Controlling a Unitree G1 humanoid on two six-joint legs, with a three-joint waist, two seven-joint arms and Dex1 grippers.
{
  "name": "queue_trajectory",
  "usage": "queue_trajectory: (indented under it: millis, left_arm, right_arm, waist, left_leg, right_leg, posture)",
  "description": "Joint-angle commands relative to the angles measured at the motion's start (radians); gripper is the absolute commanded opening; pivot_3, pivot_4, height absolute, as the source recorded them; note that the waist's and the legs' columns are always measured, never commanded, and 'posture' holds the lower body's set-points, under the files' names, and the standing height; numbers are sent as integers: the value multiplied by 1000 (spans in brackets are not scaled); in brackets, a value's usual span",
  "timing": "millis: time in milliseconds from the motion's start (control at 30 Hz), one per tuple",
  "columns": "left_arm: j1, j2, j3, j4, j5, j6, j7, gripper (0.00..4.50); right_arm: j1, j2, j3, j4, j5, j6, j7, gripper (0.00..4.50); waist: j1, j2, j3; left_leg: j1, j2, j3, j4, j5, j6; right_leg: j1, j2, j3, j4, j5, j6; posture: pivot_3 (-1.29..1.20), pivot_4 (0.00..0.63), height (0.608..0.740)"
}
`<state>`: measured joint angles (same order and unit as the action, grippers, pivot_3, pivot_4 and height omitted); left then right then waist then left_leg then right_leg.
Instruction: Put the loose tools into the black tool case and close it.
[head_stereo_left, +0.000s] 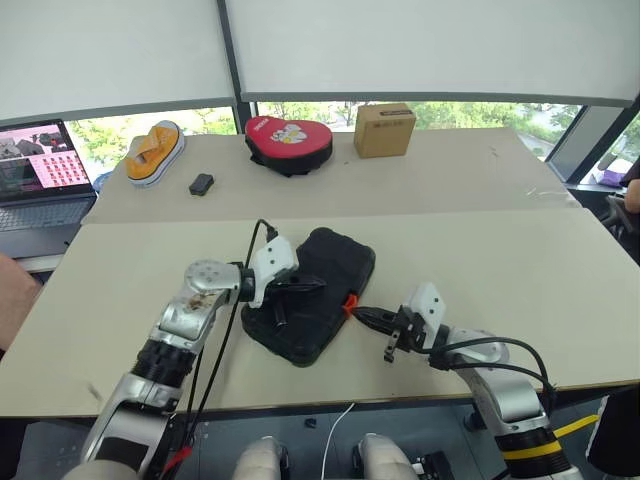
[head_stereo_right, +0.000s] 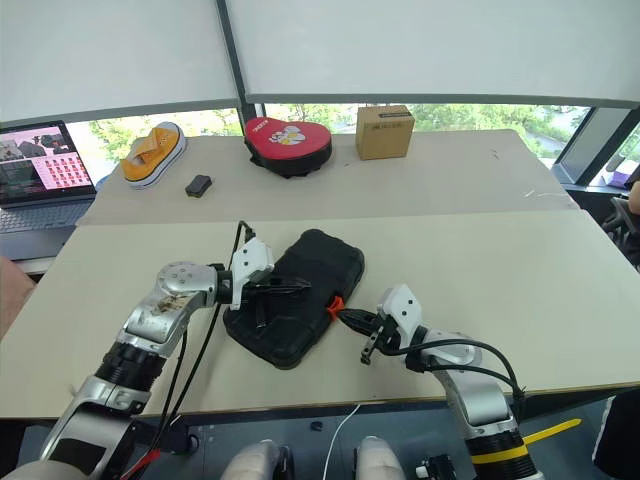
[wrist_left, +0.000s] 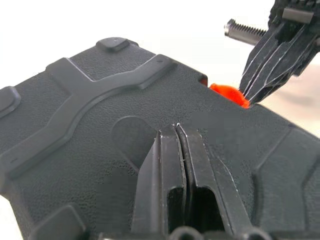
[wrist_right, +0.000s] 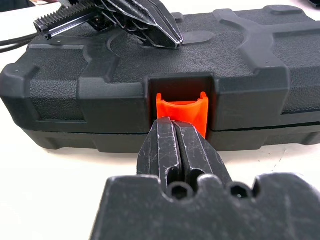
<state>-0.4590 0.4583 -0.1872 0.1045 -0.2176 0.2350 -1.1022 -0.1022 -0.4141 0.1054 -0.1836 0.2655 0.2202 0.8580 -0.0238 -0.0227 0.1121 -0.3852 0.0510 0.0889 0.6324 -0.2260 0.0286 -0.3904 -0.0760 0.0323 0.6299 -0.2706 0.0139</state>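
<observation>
The black tool case (head_stereo_left: 312, 295) lies lid up at lower centre of the tabletop (head_stereo_left: 520, 260), diagonal. The right wrist view shows its orange latch (wrist_right: 182, 112) in a square recess, standing out from the seam; the head views reduce it to a speck. The left claw (head_stereo_left: 312, 285), fingers pressed together and empty, rests on the lid. The right claw (wrist_right: 176, 131), likewise closed and empty, touches the latch. The lid is pebbled moulded plastic with raised ribs. The case contents are hidden.
</observation>
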Motion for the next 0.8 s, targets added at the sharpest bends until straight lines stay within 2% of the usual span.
queue_trajectory:
  millis: [33,67,100,133,167,300,333,400,467,500,633,800]
  left_arm:
    - [116,37,73,-32,-83,-27,-49,610]
    - [151,62,122,-72,-124,-34,-66,788]
    - [185,84,165,-110,-152,-47,-74,1176]
    - [220,107,208,-145,-171,-59,-70,1654]
    - [257,132,249,-179,-188,-57,-62,1924]
    - [454,232,422,-274,-234,-50,-39,3510]
    - [512,246,464,-282,-232,-57,-30,3931]
    - [616,260,542,-275,-176,-118,21,4500]
    - [697,258,600,-258,-126,-177,71,4500]
    - [734,254,626,-247,-121,-203,77,4500]
    - [839,232,677,-222,-94,-299,105,4500]
    - [854,209,669,-236,-100,-331,142,4500]
  right_arm:
    - [4,-65,-92,-74,82,-8,46,0]
    - [19,-98,-124,-83,104,-1,70,0]
    - [33,-131,-149,-87,118,-6,92,578]
    - [45,-161,-172,-86,125,-20,110,820]
    - [57,-187,-194,-82,134,-27,126,1090]
    - [87,-270,-278,-5,120,-132,187,2523]
    - [92,-288,-291,26,112,-170,209,2863]
    - [93,-316,-307,110,95,-286,269,3509]
    - [85,-336,-311,204,83,-403,331,4249]
    - [76,-345,-310,252,76,-451,356,4450]
    - [2,-356,-299,383,77,-485,387,4450]
    - [-74,-335,-277,524,58,-575,407,4450]
  waist:
    - [2,-1,2]
    - [2,0,3]
    - [1,-1,4]
    - [2,-2,5]
    - [2,-3,6]
    - [6,-7,12]
    - [6,-6,15]
    - [10,-6,20]
    - [12,-7,27]
    - [14,-10,29]
    - [19,-12,33]
    - [21,-12,34]
  left_leg:
    - [-1,0,0,0,0,1]
    - [-1,0,0,-1,2,3]
    - [-4,0,1,-2,1,2]
    - [-6,-1,2,-3,1,2]
    - [-8,-1,2,-4,1,1]
    - [-17,0,1,-4,-1,0]
    - [-18,0,1,-4,-2,1]
    - [-19,-1,2,-4,-3,2]
    - [-20,-2,3,-3,-4,2]
    - [-20,-3,3,-3,-4,2]
    - [-20,-2,3,0,-4,2]
    - [-20,-2,3,0,-4,2]
  right_leg:
    - [0,0,0,0,1,1]
    - [0,0,0,-1,2,5]
    - [-4,0,0,-2,3,7]
    - [-6,0,1,-3,3,7]
    - [-8,0,1,-3,3,8]
    - [-18,1,1,-4,2,9]
    - [-18,1,0,-4,1,9]
    - [-18,-1,0,-6,1,10]
    - [-18,-2,0,-7,1,11]
    - [-17,-2,0,-8,1,11]
    - [-17,-4,-1,-8,2,11]
    - [-16,-14,-4,-7,2,10]
  posture:
    - [0,150,740]
    - [0,150,740]
    - [0,150,740]
    - [0,150,740]
    - [0,150,740]
    - [0,150,740]
    - [0,150,740]
    - [0,150,740]
    - [0,150,740]
    - [0,150,740]
    - [0,150,740]
    - [0,150,740]
